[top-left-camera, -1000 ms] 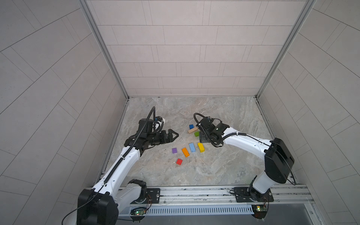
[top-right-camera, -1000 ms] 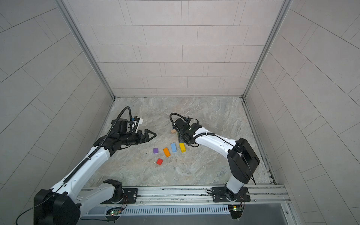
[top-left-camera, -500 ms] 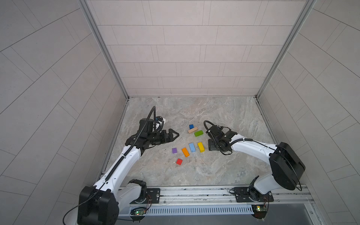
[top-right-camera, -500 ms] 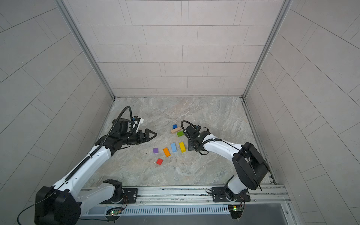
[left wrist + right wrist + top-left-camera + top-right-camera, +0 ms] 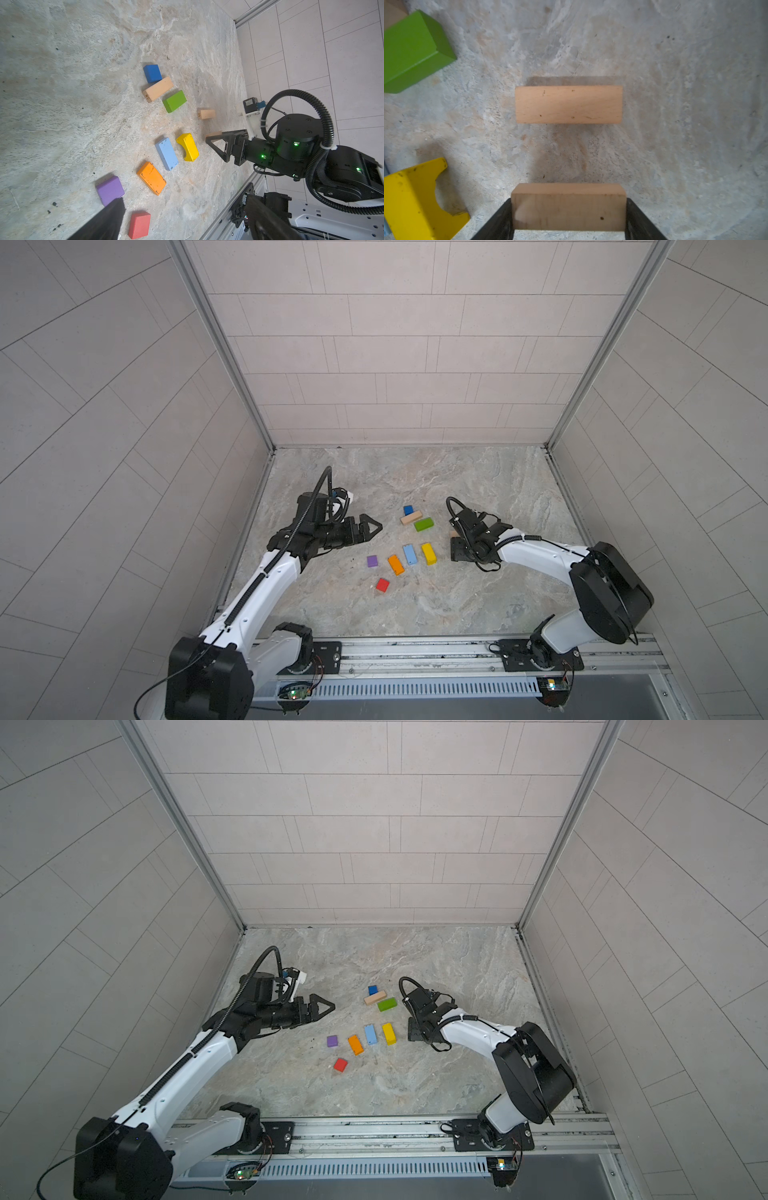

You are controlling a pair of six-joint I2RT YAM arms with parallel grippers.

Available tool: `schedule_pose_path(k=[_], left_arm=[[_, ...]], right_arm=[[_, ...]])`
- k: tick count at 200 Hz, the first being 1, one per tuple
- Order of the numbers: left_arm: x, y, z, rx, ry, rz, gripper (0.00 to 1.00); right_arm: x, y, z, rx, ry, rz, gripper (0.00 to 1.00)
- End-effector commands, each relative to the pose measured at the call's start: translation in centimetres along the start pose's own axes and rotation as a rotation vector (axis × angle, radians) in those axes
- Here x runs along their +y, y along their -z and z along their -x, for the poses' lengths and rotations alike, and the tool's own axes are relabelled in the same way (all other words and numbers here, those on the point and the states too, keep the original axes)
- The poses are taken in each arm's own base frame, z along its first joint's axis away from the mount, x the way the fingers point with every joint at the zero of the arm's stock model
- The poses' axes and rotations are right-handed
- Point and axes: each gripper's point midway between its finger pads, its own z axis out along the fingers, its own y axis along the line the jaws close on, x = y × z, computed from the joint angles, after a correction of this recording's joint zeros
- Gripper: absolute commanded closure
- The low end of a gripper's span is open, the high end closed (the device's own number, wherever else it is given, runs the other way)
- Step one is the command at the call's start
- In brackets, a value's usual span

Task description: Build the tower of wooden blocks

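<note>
While right gripper [image 5: 457, 549] clasps tan bar [image 5: 568, 207] by its ends, left gripper [image 5: 372, 526] hangs spread wide, empty. Blocks [image 5: 395, 565] lie loose on table [image 5: 478, 605], unstacked: yellow bar [image 5: 429, 553] at right gripper's 9 o'clock, second tan bar [image 5: 569, 105] just beyond held one.

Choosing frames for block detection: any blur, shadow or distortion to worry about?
Right wrist view: held tan bar soft, lying tan bar sharp with faint shadow. Left wrist view: near finger blurred, orange bar crisp. In both top views: wall lines run straight, light even.

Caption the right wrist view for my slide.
Right gripper clamps a tan bar in its jaws; another tan bar lies ahead, apart.
</note>
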Motion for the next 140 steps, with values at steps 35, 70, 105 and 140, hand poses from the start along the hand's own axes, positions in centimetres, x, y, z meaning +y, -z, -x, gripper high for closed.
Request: schedule_pose_path(k=[35,70,105,140], left_arm=[[-0.2,-0.2,-0.2,0.003,-0.008,-0.014,0.02],[-0.2,-0.2,-0.2,0.005,-0.006,-0.016,0.02],[-0.2,-0.1,-0.2,0.001,-0.008,-0.015,0.02],[-0.2,-0.1,-0.1,0.001,-0.007,-0.014,0.02]], right_arm=[[-0.4,-1.1,0.1,0.010,-0.009,0.005,0.29],[-0.4,-1.4,0.5,0.003,-0.019,0.013,0.30],[-0.6,-1.7,1.1,-0.002,-0.023,0.016,0.29],[-0.4,-1.8,1.7,-0.010,-0.023,0.028,0.29]])
